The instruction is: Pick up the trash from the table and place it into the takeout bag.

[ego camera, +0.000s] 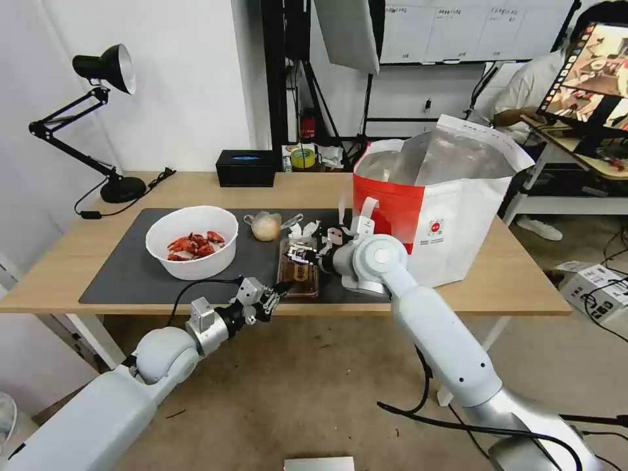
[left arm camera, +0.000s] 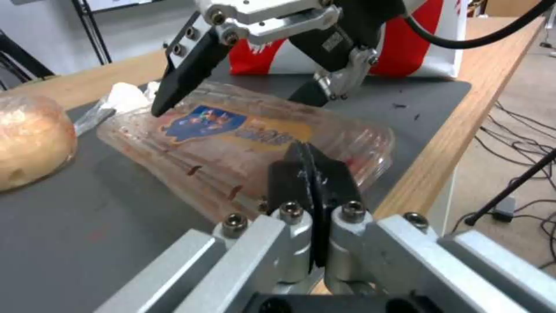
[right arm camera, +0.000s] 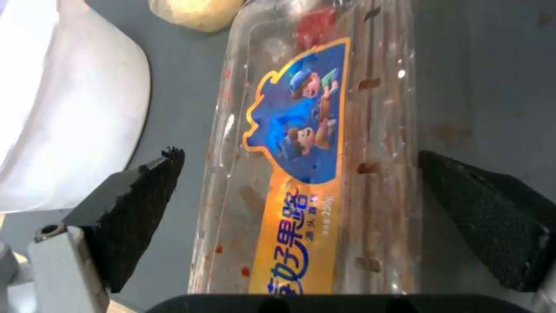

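A clear tray with a blue and orange label and red scraps lies on the table's dark mat near the front edge. My right gripper hangs open over it, one finger on each long side. My left gripper is shut, its tips at the tray's near edge. The white bowl of red shells stands to the left. A small bag with a beige lump and crumpled tissue lie behind the tray. The red-and-white takeout bag stands open on the right.
A black box sits at the table's back edge and a black desk lamp at the back left. The table's front edge runs just before the tray. A person sits at a cluttered desk to the right.
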Controlling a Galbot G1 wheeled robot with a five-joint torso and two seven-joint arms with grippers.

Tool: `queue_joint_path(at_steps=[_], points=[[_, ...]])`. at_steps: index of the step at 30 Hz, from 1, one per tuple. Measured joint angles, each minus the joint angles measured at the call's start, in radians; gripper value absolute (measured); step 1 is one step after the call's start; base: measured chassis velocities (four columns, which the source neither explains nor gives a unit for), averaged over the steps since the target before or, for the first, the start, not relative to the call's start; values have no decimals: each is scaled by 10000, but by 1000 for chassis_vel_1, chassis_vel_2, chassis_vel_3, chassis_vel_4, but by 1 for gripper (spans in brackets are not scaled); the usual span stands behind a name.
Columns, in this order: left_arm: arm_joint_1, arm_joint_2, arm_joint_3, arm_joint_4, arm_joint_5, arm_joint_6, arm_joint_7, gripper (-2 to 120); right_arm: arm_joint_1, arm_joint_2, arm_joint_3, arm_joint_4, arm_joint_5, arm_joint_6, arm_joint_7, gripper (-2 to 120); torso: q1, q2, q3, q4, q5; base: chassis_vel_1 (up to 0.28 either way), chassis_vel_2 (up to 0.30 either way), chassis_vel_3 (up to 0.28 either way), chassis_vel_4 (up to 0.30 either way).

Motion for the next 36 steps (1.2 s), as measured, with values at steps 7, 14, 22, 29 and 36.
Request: queue_joint_path(at_steps=[7,14,22,29,36], points=[[29,23,-1,103,119,-82,141,0,124,245,-94,-264,64,5,-25,100,0,0,0,1,0,0,0,0,0],[21,1,41,135,163,-114,164,0,192,331,-245,-419,55,16,-14,100,-1,1,-2,1,0,0,0,0,0],[21,19,-19,117,168,-154,170,0,238,176,-335,-433,323,20,54,82,-4,3,-5,-7,-1,0,0,0,0],[163,28,-225,30,145,-193,173,0,192,110,-301,-482,305,32,68,56,-3,4,-3,-6,-1,0,0,0,0],[350,70,-456,-69,112,-246,193,0,135,94,-285,-523,273,40,70,28,-2,2,-2,-2,-1,0,0,0,0]])
